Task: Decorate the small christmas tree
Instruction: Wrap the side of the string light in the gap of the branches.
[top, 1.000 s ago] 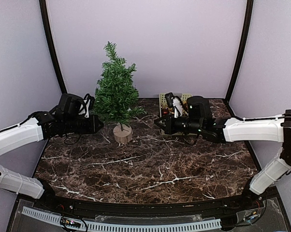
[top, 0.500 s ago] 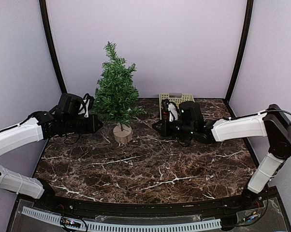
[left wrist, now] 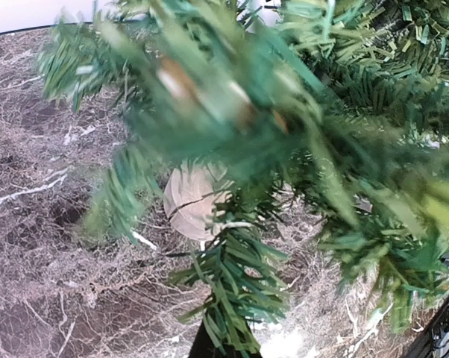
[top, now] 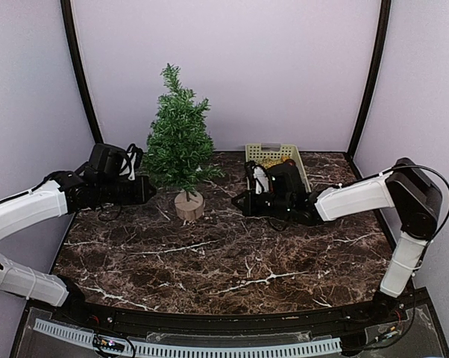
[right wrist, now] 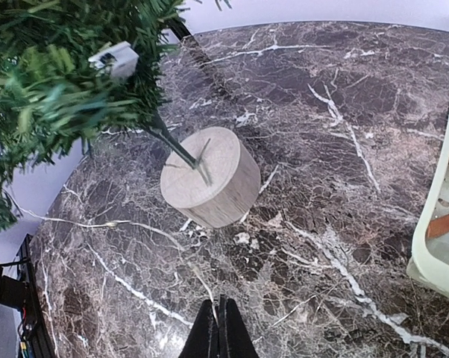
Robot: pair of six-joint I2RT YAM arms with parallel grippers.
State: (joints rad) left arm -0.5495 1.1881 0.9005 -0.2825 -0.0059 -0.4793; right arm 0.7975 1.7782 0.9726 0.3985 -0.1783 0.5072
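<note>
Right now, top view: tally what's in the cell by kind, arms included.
small christmas tree: 1
basket: 1 (contents too hidden to count)
robot arms: 2, left arm and right arm, jaws shut on both
Total: 4

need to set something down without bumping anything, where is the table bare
Free: the whole front half of the table, from the arms' bases up to just in front of the small christmas tree. There is also a narrow gap between the tree and the right gripper. Crowded: the back strip, where the left gripper, tree, right gripper and basket sit close together.
</note>
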